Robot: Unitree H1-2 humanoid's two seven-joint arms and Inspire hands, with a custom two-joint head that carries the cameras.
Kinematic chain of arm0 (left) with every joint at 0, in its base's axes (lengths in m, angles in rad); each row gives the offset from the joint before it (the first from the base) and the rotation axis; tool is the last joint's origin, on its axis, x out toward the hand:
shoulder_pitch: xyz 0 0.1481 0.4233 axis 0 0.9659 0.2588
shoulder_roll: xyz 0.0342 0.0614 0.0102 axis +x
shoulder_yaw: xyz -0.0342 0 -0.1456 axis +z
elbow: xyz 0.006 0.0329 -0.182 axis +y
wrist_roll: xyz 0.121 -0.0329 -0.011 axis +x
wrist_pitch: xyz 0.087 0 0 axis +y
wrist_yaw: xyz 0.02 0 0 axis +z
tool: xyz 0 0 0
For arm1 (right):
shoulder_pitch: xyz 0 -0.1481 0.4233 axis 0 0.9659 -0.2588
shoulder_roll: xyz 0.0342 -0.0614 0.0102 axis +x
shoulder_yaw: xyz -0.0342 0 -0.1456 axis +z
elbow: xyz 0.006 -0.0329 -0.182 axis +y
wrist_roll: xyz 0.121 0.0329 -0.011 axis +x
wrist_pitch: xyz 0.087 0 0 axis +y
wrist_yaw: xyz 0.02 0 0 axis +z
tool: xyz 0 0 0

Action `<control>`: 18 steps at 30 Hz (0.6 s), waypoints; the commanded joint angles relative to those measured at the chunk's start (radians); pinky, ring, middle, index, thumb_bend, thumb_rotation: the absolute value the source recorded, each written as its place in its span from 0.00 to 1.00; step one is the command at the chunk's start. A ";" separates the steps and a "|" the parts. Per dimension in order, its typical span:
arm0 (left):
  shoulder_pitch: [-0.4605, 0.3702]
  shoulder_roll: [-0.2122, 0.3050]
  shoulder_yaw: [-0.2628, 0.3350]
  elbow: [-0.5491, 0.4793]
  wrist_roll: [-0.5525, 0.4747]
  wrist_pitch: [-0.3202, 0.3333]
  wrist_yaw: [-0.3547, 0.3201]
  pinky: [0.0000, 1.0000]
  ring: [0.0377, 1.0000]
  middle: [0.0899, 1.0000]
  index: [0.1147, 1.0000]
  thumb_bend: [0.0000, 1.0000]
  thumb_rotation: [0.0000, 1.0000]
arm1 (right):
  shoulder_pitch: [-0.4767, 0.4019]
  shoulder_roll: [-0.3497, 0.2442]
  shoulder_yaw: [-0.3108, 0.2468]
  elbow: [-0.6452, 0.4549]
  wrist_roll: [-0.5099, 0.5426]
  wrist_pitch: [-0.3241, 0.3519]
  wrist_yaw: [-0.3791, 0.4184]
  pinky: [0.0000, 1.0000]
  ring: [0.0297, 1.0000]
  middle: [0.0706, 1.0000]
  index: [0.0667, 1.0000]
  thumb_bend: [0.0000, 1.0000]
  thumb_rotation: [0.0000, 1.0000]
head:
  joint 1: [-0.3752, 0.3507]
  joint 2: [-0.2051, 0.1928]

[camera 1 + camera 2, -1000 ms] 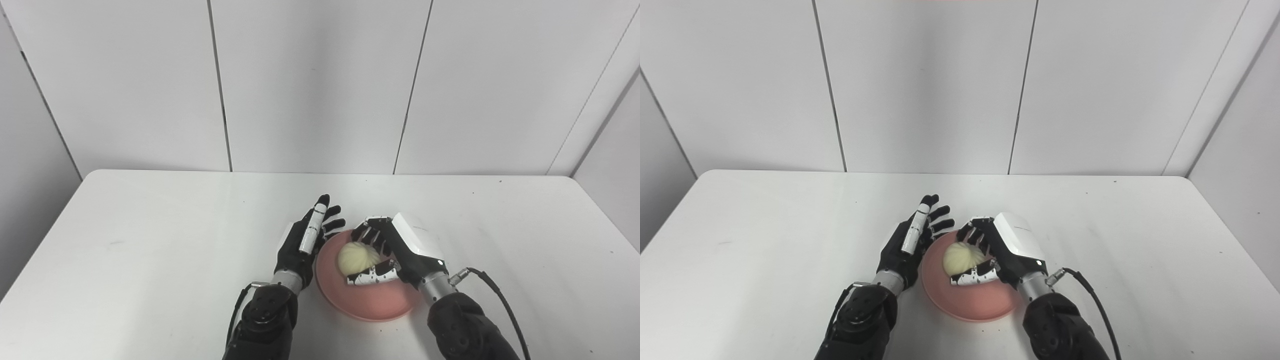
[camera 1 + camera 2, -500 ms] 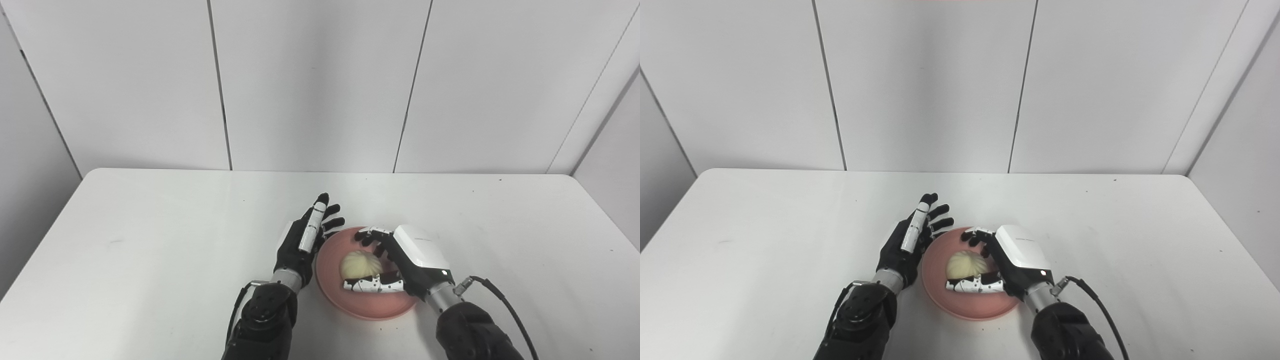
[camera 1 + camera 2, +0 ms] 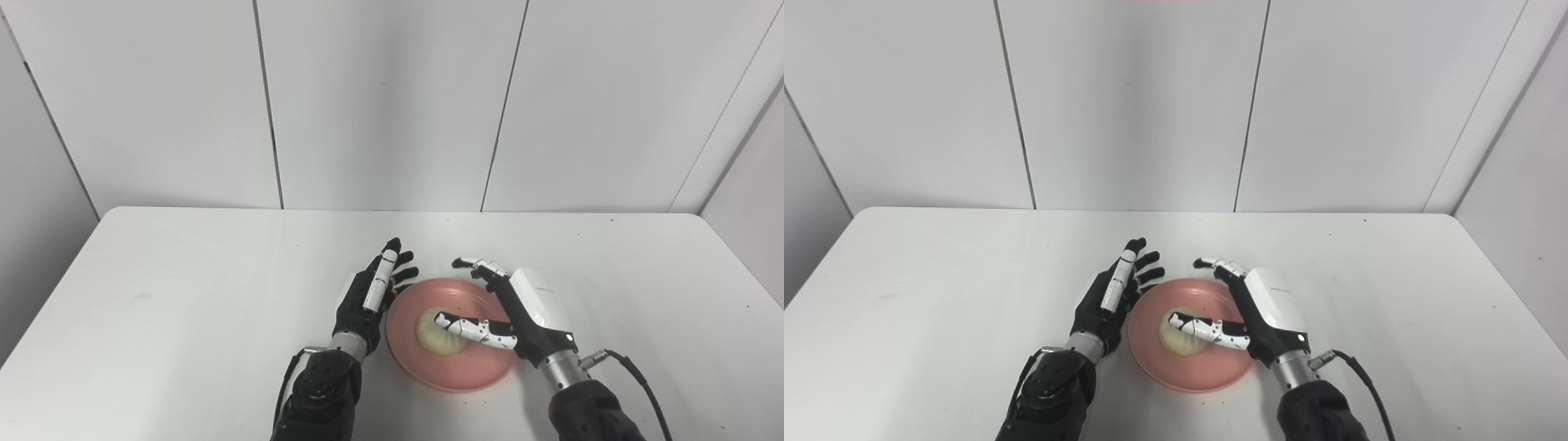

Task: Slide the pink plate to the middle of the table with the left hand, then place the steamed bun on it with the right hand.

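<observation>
Table [image 3: 184,294]: white, rounded corners, set against a wall of pale panels [image 3: 380,104]; a few dark specks on its top.

Plate [image 3: 484,367]: pink, round, lying flat about midway between the table's left and right edges and nearer the front edge than the back. One item on it.

Right hand [image 3: 520,309]: white-backed, black and white fingers, arm entering over the front edge right of the plate. Spread wide, holding nothing. Its fingers [image 3: 481,265] reach past the plate's far rim; the thumb [image 3: 468,327] stretches leftward across the bun. Whether the thumb touches the bun cannot be told. A black cable [image 3: 637,380] trails from the wrist toward the front edge.

Left hand [image 3: 367,297]: black with one white-striped finger, standing on edge just beside the plate's left rim, palm toward the plate, fingers straight and apart, pointing at the back edge. Holds nothing. Contact with the rim cannot be told.

Bun [image 3: 436,335]: pale cream, round, pleated top, resting on the plate a little left of its centre, free of any grip.
</observation>
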 commanded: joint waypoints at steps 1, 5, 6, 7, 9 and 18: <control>0.022 0.023 0.000 -0.009 0.028 -0.024 0.018 0.75 0.81 0.84 0.88 0.63 0.87 | -0.008 0.049 -0.051 0.015 0.101 -0.126 -0.095 0.68 0.77 0.80 0.77 0.70 0.91 | -0.018 0.000; 0.038 0.051 0.000 -0.028 0.056 -0.073 0.018 0.80 0.83 0.86 0.88 0.63 0.90 | 0.002 0.168 -0.163 0.075 0.364 -0.231 -0.143 0.69 0.75 0.79 0.79 0.67 0.91 | -0.066 -0.002; 0.041 0.060 0.004 -0.031 0.058 -0.084 0.019 0.82 0.84 0.86 0.89 0.63 0.91 | -0.003 0.191 -0.189 0.097 0.407 -0.239 -0.152 0.71 0.76 0.80 0.81 0.66 0.91 | -0.093 -0.002; 0.044 0.067 0.008 -0.038 0.056 -0.090 0.015 0.84 0.85 0.87 0.88 0.63 0.91 | -0.009 0.209 -0.212 0.120 0.449 -0.246 -0.155 0.74 0.78 0.83 0.84 0.66 0.93 | -0.103 -0.003; 0.051 0.079 0.013 -0.047 0.053 -0.117 0.009 0.88 0.88 0.88 0.88 0.62 0.92 | -0.022 0.231 -0.254 0.173 0.505 -0.244 -0.163 0.79 0.83 0.88 0.91 0.64 0.98 | -0.121 -0.002; 0.065 0.119 0.011 -0.069 0.082 -0.183 0.016 0.93 0.93 0.93 0.90 0.62 0.91 | -0.037 0.297 -0.300 0.202 0.587 -0.181 -0.167 0.88 0.91 0.95 0.99 0.67 1.00 | -0.175 0.007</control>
